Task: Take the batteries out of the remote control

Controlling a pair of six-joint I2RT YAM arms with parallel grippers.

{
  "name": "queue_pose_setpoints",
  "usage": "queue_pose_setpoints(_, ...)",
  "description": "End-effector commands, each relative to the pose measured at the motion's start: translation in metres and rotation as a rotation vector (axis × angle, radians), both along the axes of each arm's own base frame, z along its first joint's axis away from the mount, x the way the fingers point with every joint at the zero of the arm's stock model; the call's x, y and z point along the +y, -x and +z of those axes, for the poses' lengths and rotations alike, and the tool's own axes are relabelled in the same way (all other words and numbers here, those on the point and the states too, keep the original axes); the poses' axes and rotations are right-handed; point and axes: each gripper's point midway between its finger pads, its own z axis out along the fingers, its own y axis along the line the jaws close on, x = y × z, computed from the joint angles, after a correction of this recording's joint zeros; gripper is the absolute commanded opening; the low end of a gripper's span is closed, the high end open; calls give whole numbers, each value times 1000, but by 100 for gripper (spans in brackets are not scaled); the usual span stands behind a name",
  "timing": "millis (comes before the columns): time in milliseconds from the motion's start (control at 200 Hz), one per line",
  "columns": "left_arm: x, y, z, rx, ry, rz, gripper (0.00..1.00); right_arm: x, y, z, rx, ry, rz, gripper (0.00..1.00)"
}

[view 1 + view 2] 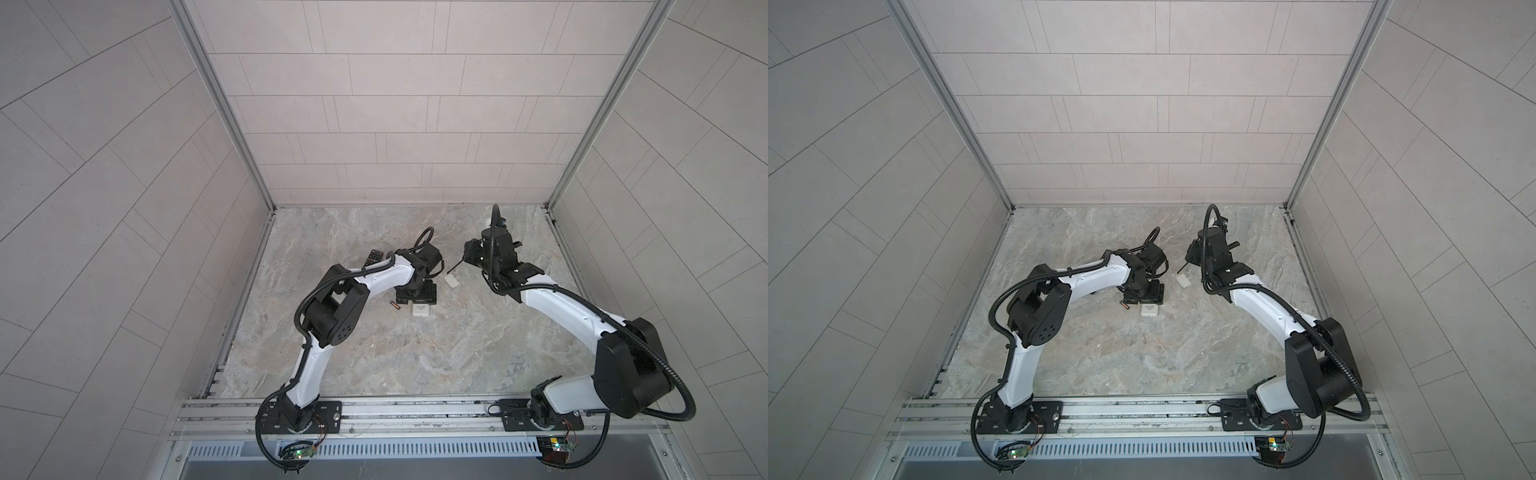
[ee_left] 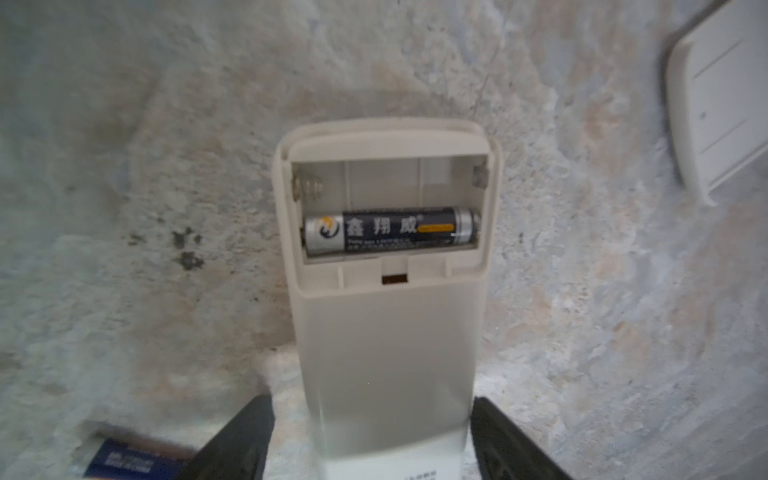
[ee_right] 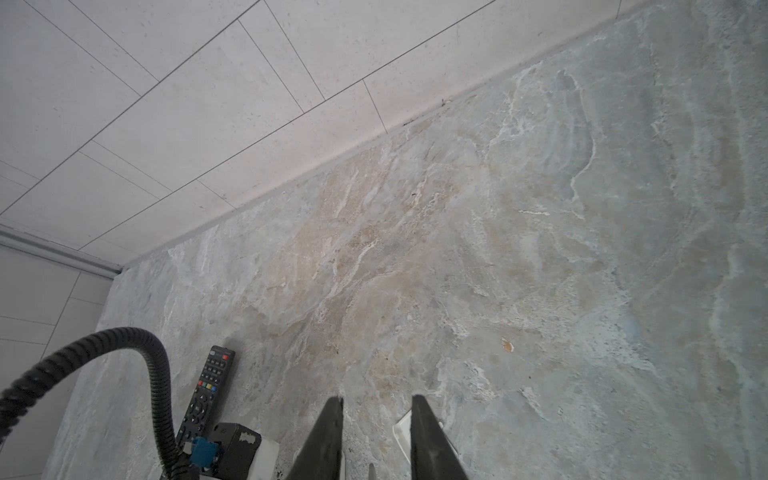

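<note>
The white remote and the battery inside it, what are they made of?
The white remote looks like matte cream plastic: smooth moulded ribs and edges. The battery seems metal under a glossy printed wrap; its ends shine silver.

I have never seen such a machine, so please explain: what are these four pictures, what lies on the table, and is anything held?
Two robot arms with two-fingered grippers stand at a table. Two pictures look down from above; the other two come from wrist cameras. The left gripper is open around a white remote, back up, with one battery inside. Another battery, a white cover and a black remote lie nearby. Whether the right gripper holds anything, I cannot tell.
</note>
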Motion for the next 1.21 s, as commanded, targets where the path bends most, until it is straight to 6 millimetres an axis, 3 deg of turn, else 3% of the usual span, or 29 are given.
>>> queue_pose_setpoints(0, -6, -6, 5, -59, 38, 30, 80, 9, -8, 9, -26, -29, 13, 0)
queue_pose_setpoints(415, 11, 6, 1, -31, -43, 41, 71, 8, 1, 3, -30, -16, -34, 0)
queue_pose_setpoints(701, 26, 15, -7, -3, -138, -59, 64, 6, 14, -4, -30, -12, -75, 0)
queue_pose_setpoints(971, 21, 18, -7, 6, -109, -129, 55, 25, 25, -3, -55, 12, -112, 0)
queue_pose_setpoints(1201, 13, 18, -5, 10, -44, -135, 52, 32, 21, -15, -58, -22, -128, 0)
